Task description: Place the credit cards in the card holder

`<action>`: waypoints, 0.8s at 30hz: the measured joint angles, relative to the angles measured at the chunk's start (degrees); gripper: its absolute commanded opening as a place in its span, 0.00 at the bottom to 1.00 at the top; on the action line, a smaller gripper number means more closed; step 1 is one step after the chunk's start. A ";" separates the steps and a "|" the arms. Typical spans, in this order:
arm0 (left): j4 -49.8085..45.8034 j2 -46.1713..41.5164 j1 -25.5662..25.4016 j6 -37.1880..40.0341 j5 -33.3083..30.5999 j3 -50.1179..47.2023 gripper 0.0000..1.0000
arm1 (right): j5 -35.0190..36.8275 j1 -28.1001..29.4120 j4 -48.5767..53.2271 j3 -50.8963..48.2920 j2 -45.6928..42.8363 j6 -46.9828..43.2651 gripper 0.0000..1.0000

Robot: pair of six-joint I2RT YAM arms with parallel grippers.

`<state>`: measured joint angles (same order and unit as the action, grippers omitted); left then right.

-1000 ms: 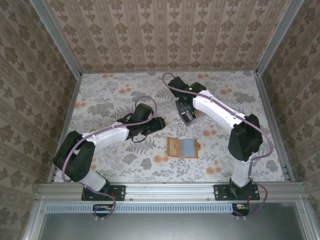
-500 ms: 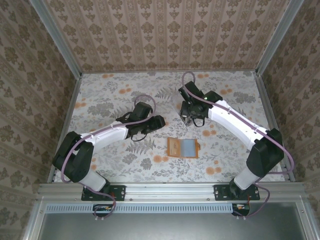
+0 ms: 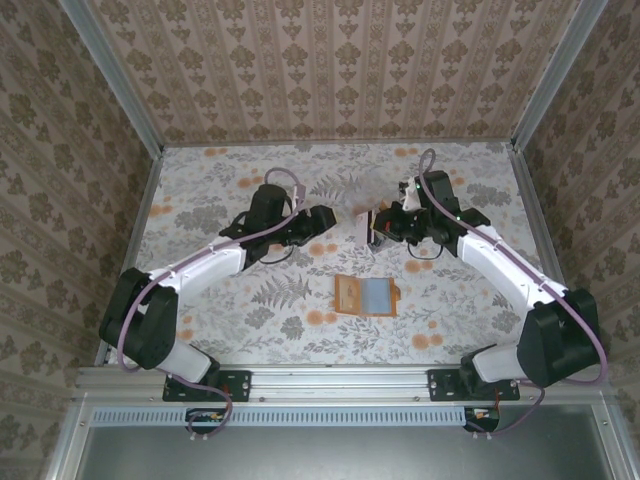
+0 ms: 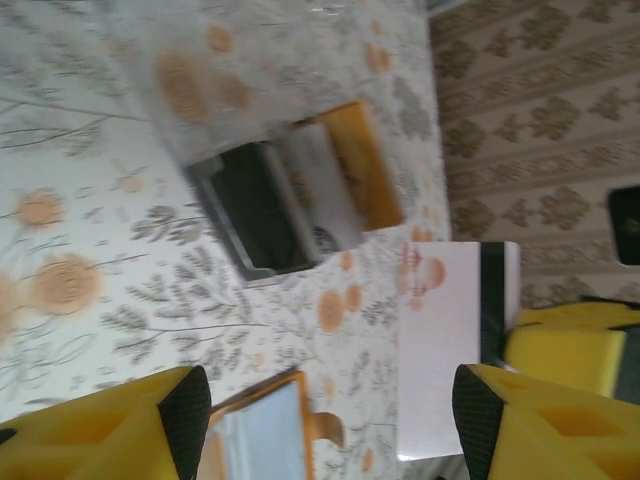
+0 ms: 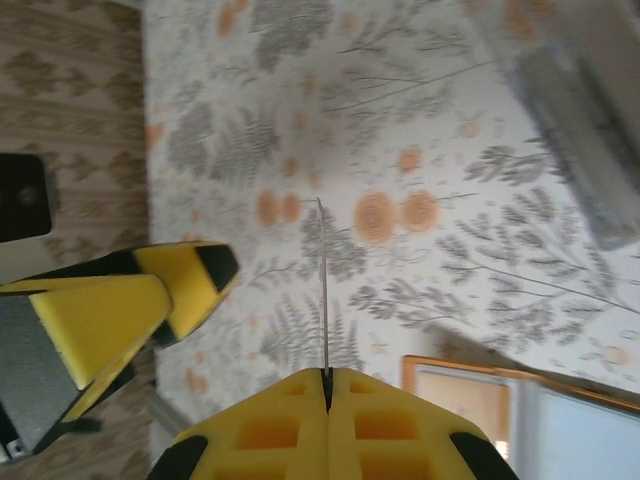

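1. Left end effector (image 3: 325,222) out over the middle of the surface (image 3: 200,190), roughly halfway between near and far edges. Released: yellow fingers (image 4: 110,425) spread wide, nothing between them.
2. White card (image 4: 445,350), one of the credit cards, with a dark stripe along one long side. Held up off the surface in the gap between the two end effectors, and seen edge-on as a thin line from the right wrist. Just ahead of the left fingers, apart from the one visible beside it.
3. Card holder (image 3: 348,295) lying open and flat on the surface, closer to the near edge, slightly right of mid-width. Orange rim, with a pale blue-grey panel in its right half.
4. Right end effector (image 3: 378,228) facing the left one, close but not touching. Clenched: yellow pads (image 5: 250,435) pressed together on one end of the white card.
5. Clear plastic box (image 4: 215,220) on the surface, apart from the card holder. Blurred, but apparently holding a dark card (image 4: 258,205), a white one and an orange-yellow one side by side.
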<state>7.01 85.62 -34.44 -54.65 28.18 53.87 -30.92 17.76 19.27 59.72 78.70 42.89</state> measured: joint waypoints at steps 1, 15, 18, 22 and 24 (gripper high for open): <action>0.92 0.00 -0.02 -0.24 0.98 0.13 0.66 | -1.66 -0.31 -0.90 -0.09 -0.09 0.02 0.00; 7.61 0.59 -1.18 -2.47 9.44 2.19 0.51 | -14.53 -3.06 -11.76 -3.23 -0.66 3.85 0.00; 7.89 1.25 -1.53 -2.80 10.01 2.73 0.49 | -14.95 -3.04 -13.64 -3.23 -0.66 5.40 0.00; 8.72 2.54 -1.70 -3.45 10.25 2.91 0.42 | -15.04 -3.04 -15.67 -3.63 -0.63 7.08 0.00; 8.98 2.95 -1.84 -4.07 10.23 2.91 0.35 | -15.04 -3.04 -16.11 -3.78 -0.52 7.72 0.00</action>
<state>15.99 88.58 -36.27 -58.72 38.41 56.77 -45.95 14.72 3.16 55.94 78.17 50.61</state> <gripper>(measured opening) 0.411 0.064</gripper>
